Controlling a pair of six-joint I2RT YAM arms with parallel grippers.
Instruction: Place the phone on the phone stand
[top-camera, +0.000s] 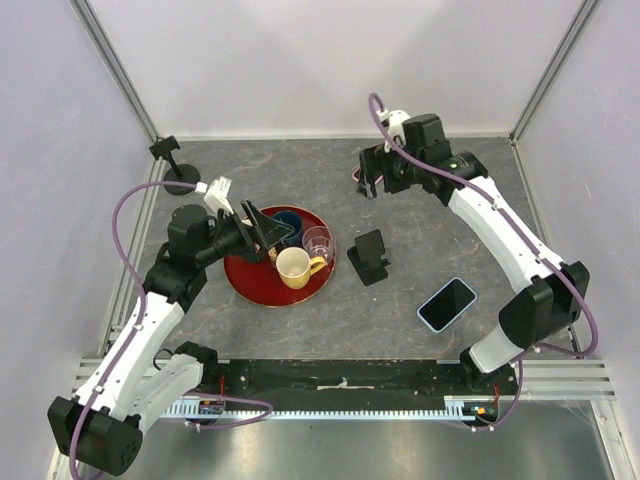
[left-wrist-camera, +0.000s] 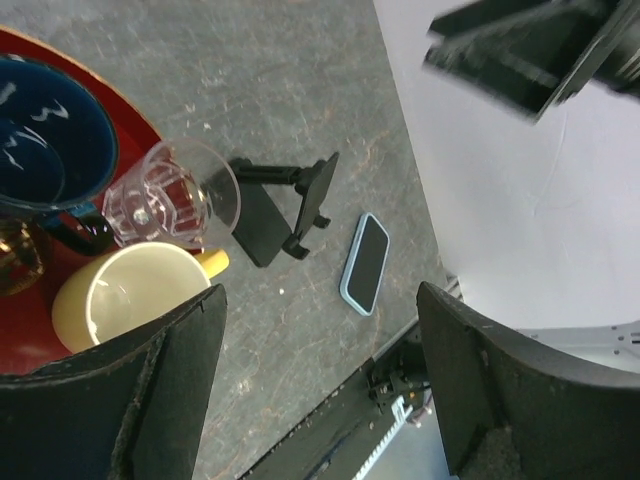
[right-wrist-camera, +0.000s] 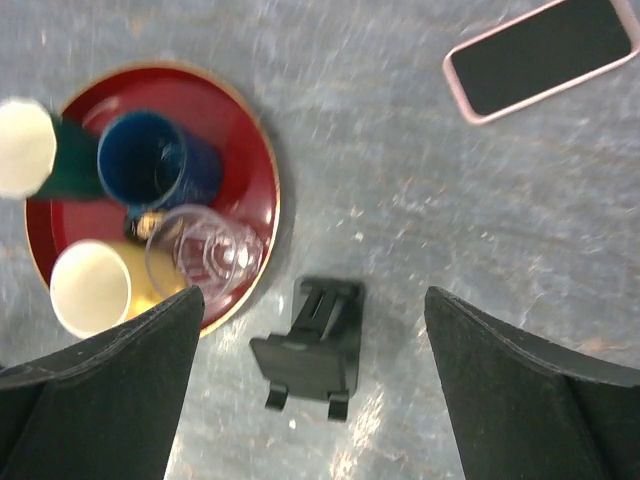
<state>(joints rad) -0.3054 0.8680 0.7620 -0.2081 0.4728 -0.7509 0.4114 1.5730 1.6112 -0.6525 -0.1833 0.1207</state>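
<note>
1. Both grippers stood spread and empty: the right gripper (top-camera: 368, 182) above the far table, the left gripper (top-camera: 266, 237) over the red tray (top-camera: 240, 286).
2. The phone (top-camera: 447, 304) lay flat, well apart from the right gripper, beyond the phone stand (top-camera: 370, 257); pinching across its narrow sides seemed best.
3. The grey mottled table (top-camera: 300, 330) sat enclosed by plain white walls (top-camera: 300, 60).

2x phones (top-camera: 446, 304), 1x stand (top-camera: 369, 258), 1x tray (top-camera: 244, 277), 3x mugs (top-camera: 293, 267), 1x glass (top-camera: 318, 241).
</note>
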